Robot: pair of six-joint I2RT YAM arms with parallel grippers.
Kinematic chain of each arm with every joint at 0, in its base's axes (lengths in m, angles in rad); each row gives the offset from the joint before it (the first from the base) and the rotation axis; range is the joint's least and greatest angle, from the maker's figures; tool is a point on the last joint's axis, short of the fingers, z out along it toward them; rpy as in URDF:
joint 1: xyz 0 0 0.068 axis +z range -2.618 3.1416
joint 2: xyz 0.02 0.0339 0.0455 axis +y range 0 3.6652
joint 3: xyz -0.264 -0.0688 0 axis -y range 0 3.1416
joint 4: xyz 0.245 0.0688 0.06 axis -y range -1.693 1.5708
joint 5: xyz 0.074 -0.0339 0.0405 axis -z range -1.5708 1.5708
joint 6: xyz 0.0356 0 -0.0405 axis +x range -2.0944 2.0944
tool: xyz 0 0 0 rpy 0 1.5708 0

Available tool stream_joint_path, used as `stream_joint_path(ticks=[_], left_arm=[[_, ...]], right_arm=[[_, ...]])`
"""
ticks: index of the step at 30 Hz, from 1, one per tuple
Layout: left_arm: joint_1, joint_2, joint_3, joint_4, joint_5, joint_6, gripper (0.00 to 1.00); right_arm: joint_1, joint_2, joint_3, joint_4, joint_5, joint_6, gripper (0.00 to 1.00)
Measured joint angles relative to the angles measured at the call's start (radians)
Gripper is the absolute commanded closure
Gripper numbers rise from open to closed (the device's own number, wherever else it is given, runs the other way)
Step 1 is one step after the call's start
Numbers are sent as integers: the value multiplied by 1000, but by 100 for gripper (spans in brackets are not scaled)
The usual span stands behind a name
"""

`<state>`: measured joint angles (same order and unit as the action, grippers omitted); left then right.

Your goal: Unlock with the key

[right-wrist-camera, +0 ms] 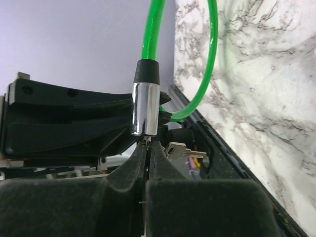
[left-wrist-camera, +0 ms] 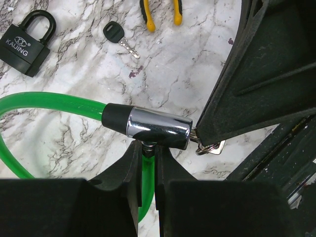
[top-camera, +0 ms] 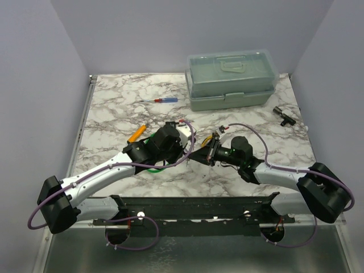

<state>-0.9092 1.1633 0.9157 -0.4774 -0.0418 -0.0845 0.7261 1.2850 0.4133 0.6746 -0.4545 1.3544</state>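
Caught only by the left wrist camera: the key [left-wrist-camera: 120, 39], dark-headed with a short silver blade. Lay flat on the marble table [left-wrist-camera: 197, 64] toward 11 o'clock, apart from both arms, with a black padlock [left-wrist-camera: 27, 44] at 10 o'clock and the handles of yellow pliers [left-wrist-camera: 146, 17] at 12.

In the same view, clamped by the left gripper [left-wrist-camera: 148, 148] at 6 o'clock: the green cable [left-wrist-camera: 49, 104], at its entry into the side of a chrome lock cylinder [left-wrist-camera: 158, 128]. Pressed to that cylinder's end from 3 o'clock, the right gripper [right-wrist-camera: 147, 145], fingers fully together; grip on anything between them impossible to tell. Dangling just beside those fingertips, a plain silver key [right-wrist-camera: 182, 149] on a ring, clearest from the right wrist.

Shown from overhead alone: both arms meeting at mid-table, a red-and-blue screwdriver [top-camera: 162, 100] at 11 o'clock, a small black part [top-camera: 282, 115] at 2 o'clock.

White marble veined grey, boxed in by plain lilac walls [top-camera: 34, 85] on three sides.

Stood at 1 o'clock, near the back wall: a pale green toolbox [top-camera: 232, 79], lid shut, contents not discernible through the frosted plastic.
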Motion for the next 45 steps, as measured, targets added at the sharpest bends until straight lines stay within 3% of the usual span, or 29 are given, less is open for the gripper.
stream_joint_path(ticks=[9, 19, 35, 45], left_arm=[[0, -14, -9, 5, -20, 0, 100], [5, -57, -24, 11, -71, 0, 100], [24, -143, -30, 64, -216, -18, 100], [57, -224, -80, 259, -301, -65, 100]], right_arm=[[-2, 154, -75, 362, -22, 181, 100], [-1, 440, -71, 798, -41, 432, 100], [28, 487, 92, 820, 3, 559, 100], [48, 497, 229, 827, 79, 614, 100]])
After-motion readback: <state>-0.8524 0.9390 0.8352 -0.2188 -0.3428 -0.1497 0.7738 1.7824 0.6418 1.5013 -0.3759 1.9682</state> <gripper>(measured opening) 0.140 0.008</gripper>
